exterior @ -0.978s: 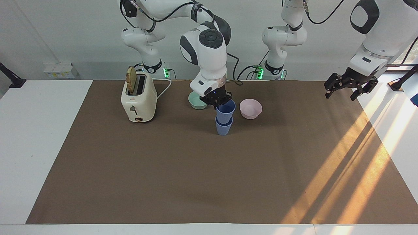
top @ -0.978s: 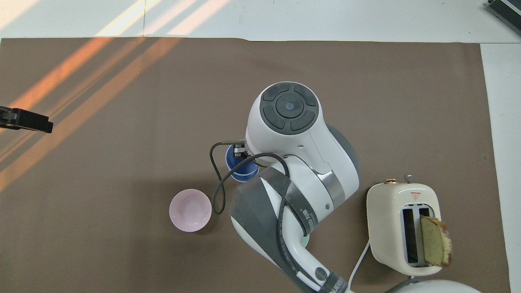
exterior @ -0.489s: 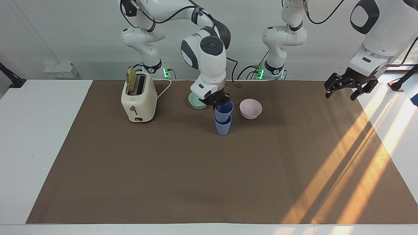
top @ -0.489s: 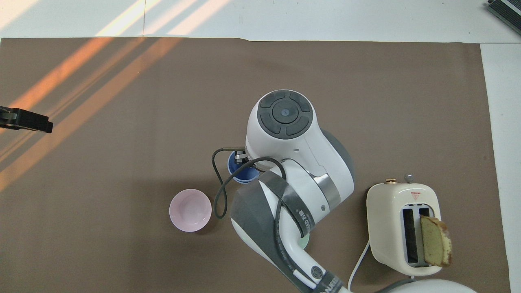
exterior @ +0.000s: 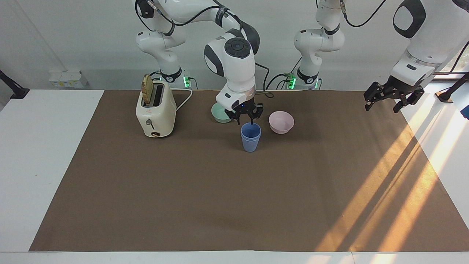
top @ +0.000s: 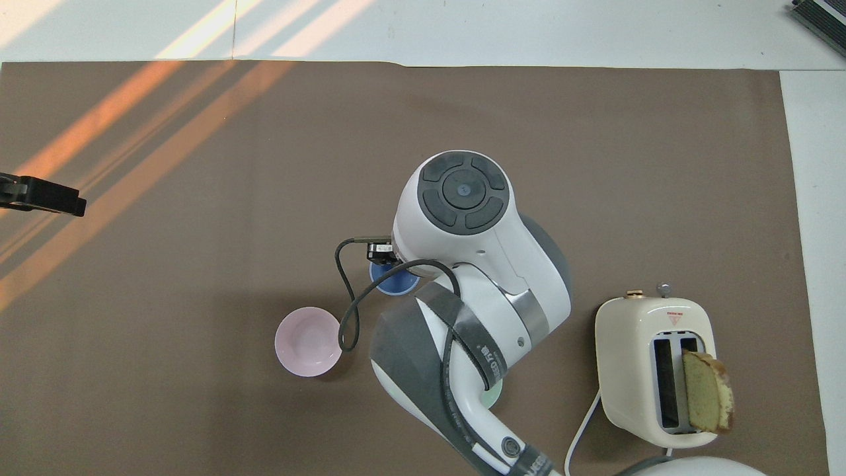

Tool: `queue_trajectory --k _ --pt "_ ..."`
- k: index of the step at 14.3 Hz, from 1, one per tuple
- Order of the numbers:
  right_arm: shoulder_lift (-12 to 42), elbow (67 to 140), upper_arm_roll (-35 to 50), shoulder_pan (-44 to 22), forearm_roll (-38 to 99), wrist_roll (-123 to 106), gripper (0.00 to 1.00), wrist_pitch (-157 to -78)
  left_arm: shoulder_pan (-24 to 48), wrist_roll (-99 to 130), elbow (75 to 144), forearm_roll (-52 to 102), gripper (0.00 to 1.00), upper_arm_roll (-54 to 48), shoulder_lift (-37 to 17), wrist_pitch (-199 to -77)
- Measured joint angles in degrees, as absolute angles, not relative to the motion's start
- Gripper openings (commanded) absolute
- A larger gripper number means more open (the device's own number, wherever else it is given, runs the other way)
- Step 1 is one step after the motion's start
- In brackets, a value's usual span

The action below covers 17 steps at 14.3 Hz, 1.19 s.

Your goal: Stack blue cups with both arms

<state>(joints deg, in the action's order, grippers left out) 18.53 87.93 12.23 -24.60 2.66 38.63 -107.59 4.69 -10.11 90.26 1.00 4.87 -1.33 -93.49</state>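
The two blue cups (exterior: 250, 137) stand nested, one inside the other, on the brown mat between the two bowls; only a narrow rim line shows the inner cup. In the overhead view the cups (top: 398, 283) peek out from under the right arm's wrist. My right gripper (exterior: 246, 120) hovers just over the cups' rim, open and holding nothing. My left gripper (exterior: 383, 101) waits open and empty, raised over the mat's edge at the left arm's end; it also shows in the overhead view (top: 41, 196).
A pale pink bowl (exterior: 281, 122) sits beside the cups toward the left arm's end. A mint-green bowl (exterior: 221, 113) sits nearer the robots, partly hidden by the right gripper. A cream toaster (exterior: 155, 110) with a bread slice (exterior: 147, 89) stands toward the right arm's end.
The upper cup has dropped fully into the lower one. My right gripper has opened and let go of it. The left arm has not moved.
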Motion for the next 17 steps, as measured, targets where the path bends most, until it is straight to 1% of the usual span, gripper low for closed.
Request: queue_trajectory --k 3,5,7,9,11,13,17 --pt "17.3 87.5 11.7 -23.5 2.2 38.0 1.00 -105.0 4.7 -10.2 90.3 1.0 1.00 4.7 -1.3 -93.5" --pt "14.7 86.8 11.4 -20.5 1.5 32.8 1.00 -101.6 4.7 -10.2 90.3 1.0 1.00 4.6 -1.3 -93.5" --pt "10.9 86.5 11.3 -15.4 1.1 24.2 1.00 -98.5 4.7 -10.3 90.3 1.0 1.00 4.5 -1.3 -93.5" --pt "7.0 85.9 11.1 -9.0 1.0 15.5 1.00 -94.9 4.7 -10.3 90.3 1.0 1.00 4.5 -1.3 -93.5" --pt "4.4 83.8 10.8 -1.9 1.1 8.0 1.00 -89.9 4.7 -10.3 90.3 1.0 1.00 4.4 -1.3 -93.5" --pt "3.9 82.0 10.6 4.0 1.1 3.6 1.00 -86.2 4.7 -10.3 90.3 1.0 1.00 4.4 -1.3 -93.5" --pt "4.2 80.8 10.2 11.7 1.4 2.8 1.00 -85.8 4.8 -10.3 90.3 1.0 1.00 4.3 -1.3 -93.5"
